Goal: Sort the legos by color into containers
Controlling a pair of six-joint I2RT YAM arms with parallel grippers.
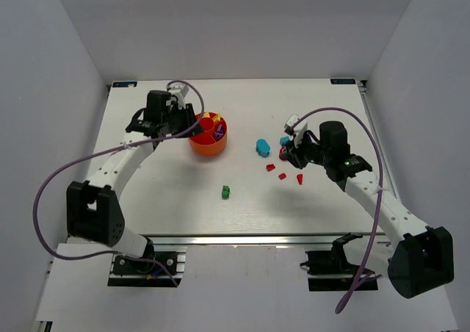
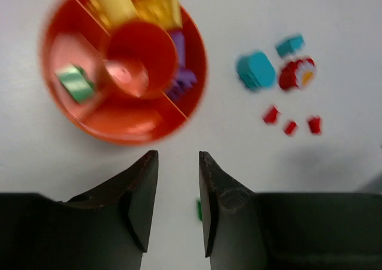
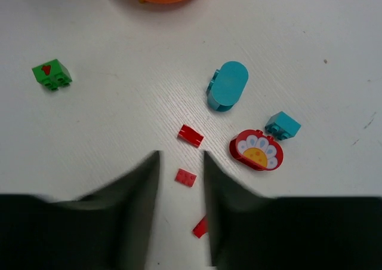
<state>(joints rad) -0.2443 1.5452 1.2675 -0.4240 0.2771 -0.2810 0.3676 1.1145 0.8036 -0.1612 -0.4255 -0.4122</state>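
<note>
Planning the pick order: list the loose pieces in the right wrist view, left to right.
From the left: green brick → upper red plate → rounded teal brick → red flower piece → small teal brick. The lower red plates line up with the upper one, so they are omitted.

The orange tub (image 1: pixel 208 148) blocks the far left of the white surface (image 1: pixel 169 200), and the left end effector (image 1: pixel 192 124) hangs by its left edge with fingers parted. Right of centre the going is tight. A rounded teal piece (image 3: pixel 227 86), a small teal brick (image 3: pixel 282 126), a red flower piece (image 3: pixel 256 150) and three red bits (image 3: pixel 190 135) lie close together under the right end effector (image 3: pixel 181 155), leaving narrow gaps. A lone green brick (image 1: pixel 226 192) sits near centre, bare surface all round. The near-left stretch and far-right corner lie open.
</note>
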